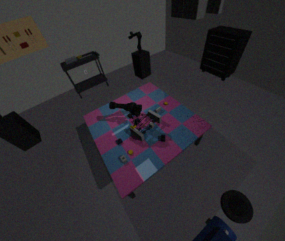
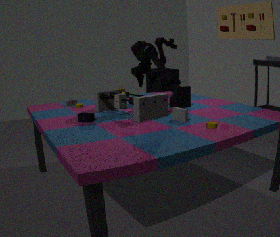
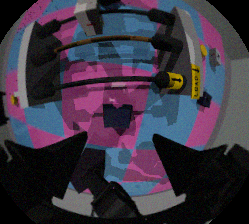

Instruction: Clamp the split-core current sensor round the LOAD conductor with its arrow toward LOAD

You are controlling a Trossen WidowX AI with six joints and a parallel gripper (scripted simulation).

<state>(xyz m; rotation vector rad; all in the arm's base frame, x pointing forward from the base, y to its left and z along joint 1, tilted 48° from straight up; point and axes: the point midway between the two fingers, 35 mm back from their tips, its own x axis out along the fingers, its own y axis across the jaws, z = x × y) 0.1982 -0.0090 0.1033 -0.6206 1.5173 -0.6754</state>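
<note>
The open sensor, a small dark piece (image 3: 117,116) with a notch at its top edge, stands on the table just below the LOAD conductor in the wrist view. Its arrow cannot be made out. The LOAD conductor (image 3: 109,80) is a black cable with a yellow arrow tag (image 3: 175,80) at its right end, beside the yellow LOAD marker (image 3: 196,82) on the end panel (image 3: 188,40). Nothing is clamped round this cable. My gripper (image 3: 120,136) (image 2: 140,83) is open and empty, pointing down above the table. The sensor lies just ahead of the gap between its fingertips in the wrist view.
A brown cable (image 3: 109,38) and another black cable run parallel beyond the LOAD conductor, with a pale block (image 3: 88,19) (image 2: 120,101) at them. The other end panel (image 2: 151,108) (image 1: 154,116) stands opposite. Dark blocks (image 1: 119,141) (image 2: 86,117), pale blocks (image 1: 122,158) (image 2: 180,114) and yellow discs (image 1: 130,152) (image 2: 211,125) lie around.
</note>
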